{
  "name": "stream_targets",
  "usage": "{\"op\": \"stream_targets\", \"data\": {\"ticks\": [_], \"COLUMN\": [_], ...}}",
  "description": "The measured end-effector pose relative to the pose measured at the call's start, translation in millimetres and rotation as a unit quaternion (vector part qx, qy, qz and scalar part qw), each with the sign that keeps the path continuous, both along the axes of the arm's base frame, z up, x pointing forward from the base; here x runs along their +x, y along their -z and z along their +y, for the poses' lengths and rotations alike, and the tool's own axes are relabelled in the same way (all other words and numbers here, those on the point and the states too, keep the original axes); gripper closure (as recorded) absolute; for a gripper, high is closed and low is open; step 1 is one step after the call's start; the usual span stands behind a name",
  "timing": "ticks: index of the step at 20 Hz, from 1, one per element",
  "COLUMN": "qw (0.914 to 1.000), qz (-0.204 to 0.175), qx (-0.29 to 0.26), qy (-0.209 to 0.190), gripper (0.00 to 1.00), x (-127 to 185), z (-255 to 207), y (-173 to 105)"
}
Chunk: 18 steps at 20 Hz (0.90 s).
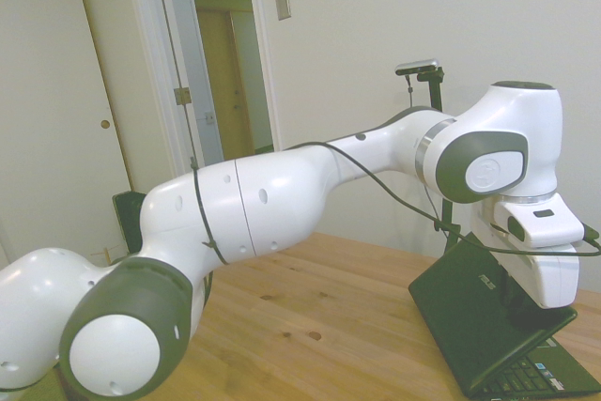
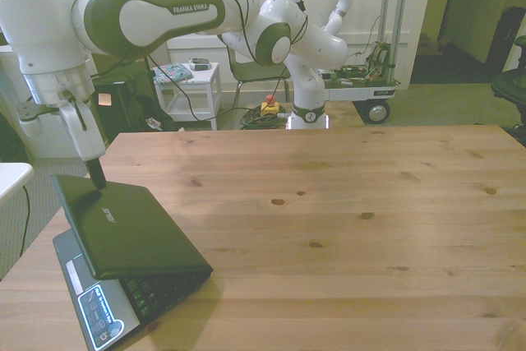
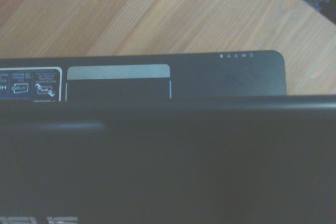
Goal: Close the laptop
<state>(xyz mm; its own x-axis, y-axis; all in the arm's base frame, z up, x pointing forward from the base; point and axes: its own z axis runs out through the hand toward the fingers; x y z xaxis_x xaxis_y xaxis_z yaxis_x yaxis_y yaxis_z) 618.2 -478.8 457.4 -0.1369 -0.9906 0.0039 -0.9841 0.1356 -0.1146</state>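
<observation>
Laptop [image 2: 131,232] lid half open over keyboard, fingers [image 2: 96,174] touching its outer face, grip state unclear.

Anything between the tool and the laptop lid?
Nothing: in the front view the tool meets the lid's outer face of the laptop directly.

A white robot arm [image 2: 156,18] with grey joint covers stretches out low and nearly level from its base, then bends at the wrist so its last segment points straight down near the table's corner on the front view's left. The gripper [image 2: 96,172] hangs from that wrist with its dark fingers pointing downward. Whether the fingers are parted or together cannot be made out.
</observation>
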Motion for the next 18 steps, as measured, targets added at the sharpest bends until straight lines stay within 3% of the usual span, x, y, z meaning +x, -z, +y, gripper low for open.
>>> {"op": "stream_targets", "data": {"ticks": [7, 13, 16, 18], "qw": [0.9971, 0.9961, 0.9970, 0.9975], "qz": [0.017, 0.032, 0.014, -0.006], "qx": [-0.074, -0.082, -0.076, -0.069], "qy": [0.007, 0.010, 0.003, -0.011], "gripper": [1.00, 1.00, 1.00, 1.00], "x": [39.2, 44.9, 50.6, 55.0], "z": [18.9, 19.2, 28.6, 44.8], "y": [43.7, 71.2, 56.9, 24.8]}}
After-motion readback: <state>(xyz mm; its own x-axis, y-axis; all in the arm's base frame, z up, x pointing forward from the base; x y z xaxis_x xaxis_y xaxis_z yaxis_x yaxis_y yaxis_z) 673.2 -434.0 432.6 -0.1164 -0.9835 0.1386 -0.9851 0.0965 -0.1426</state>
